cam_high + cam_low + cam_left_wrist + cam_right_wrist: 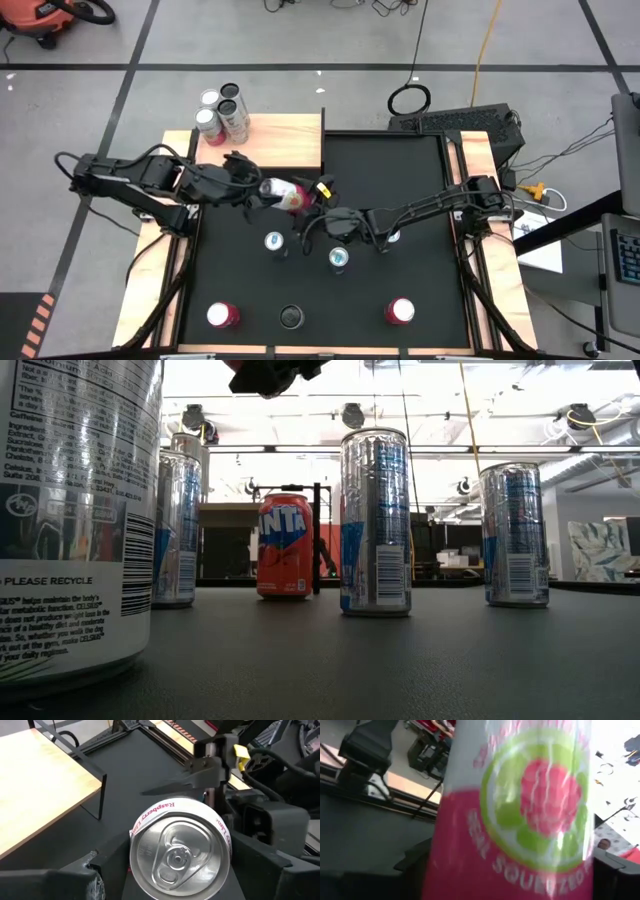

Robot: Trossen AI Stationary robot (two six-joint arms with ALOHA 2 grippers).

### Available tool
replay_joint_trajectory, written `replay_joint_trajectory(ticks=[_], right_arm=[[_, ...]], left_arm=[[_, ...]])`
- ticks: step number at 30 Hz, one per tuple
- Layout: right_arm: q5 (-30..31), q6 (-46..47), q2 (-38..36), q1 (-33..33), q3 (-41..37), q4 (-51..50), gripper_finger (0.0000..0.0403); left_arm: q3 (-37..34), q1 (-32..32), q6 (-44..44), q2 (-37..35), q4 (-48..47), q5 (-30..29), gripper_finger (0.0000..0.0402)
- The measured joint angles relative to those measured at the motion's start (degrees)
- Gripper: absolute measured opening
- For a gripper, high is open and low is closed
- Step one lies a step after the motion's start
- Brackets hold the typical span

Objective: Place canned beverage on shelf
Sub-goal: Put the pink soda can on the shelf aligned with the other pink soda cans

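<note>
High view had the left gripper (262, 190) clamped on the raspberry can (282, 193), held up off the black mat (390, 200) with its long axis lying left-right, top toward the left arm. Right gripper (318, 198) sat open just past its bottom end. Shelf (285, 140) was just far-left of the can, so the left arm was nearer.

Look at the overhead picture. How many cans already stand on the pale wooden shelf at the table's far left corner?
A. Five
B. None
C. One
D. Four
D: the high view shows four cans clustered at the left end of the shelf, while the raspberry can is held sideways above the black mat, not on the wood.
</note>
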Motion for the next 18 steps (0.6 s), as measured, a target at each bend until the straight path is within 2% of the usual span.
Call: replay_joint_trajectory(ticks=[7,18], right_arm=[[-0.6,5.6,0.0,-0.1,0.0,-5.3,0.0356],[-0.4,5.4,0.0,0.0,0.0,-6.0,0.0357]], left_arm=[[0.0,0.0,0.9,-2.0,-0.5,1.3,0.0285],[0.0,-0.1,4.8,-5.4,-7.8,3.3,0.0285]])
